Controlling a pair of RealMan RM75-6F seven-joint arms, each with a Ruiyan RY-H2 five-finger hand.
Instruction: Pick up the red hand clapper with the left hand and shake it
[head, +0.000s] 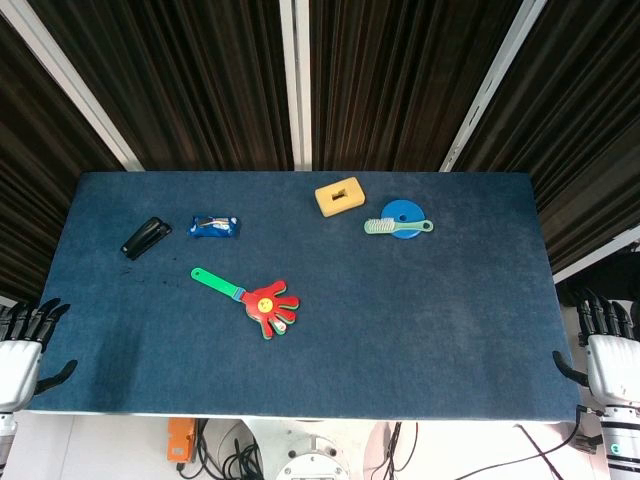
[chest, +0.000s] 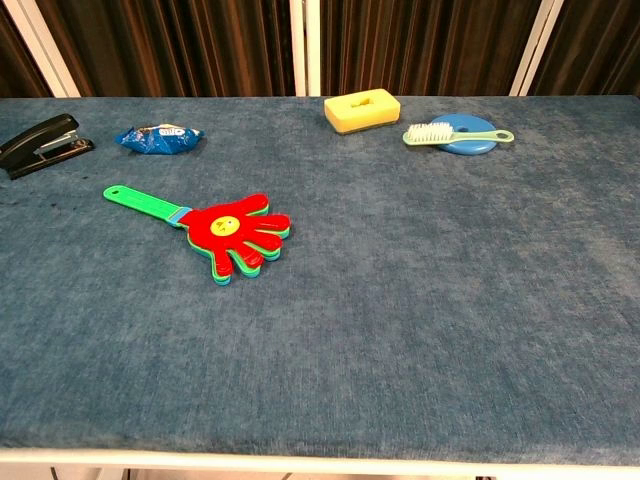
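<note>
The red hand clapper (head: 268, 303) lies flat on the blue table (head: 420, 330), left of centre, its green handle pointing to the far left. The chest view shows the clapper (chest: 235, 230) with a yellow face on its red palm. My left hand (head: 22, 350) hangs off the table's near left corner, fingers apart, holding nothing, well away from the clapper. Off the near right corner, my right hand (head: 607, 350) is likewise open and empty. Neither hand appears in the chest view.
A black stapler (head: 146, 237) and a blue snack packet (head: 215, 226) lie at the far left. A yellow sponge (head: 339, 195), a green brush (head: 396, 226) and a blue disc (head: 405, 213) sit at the far middle-right.
</note>
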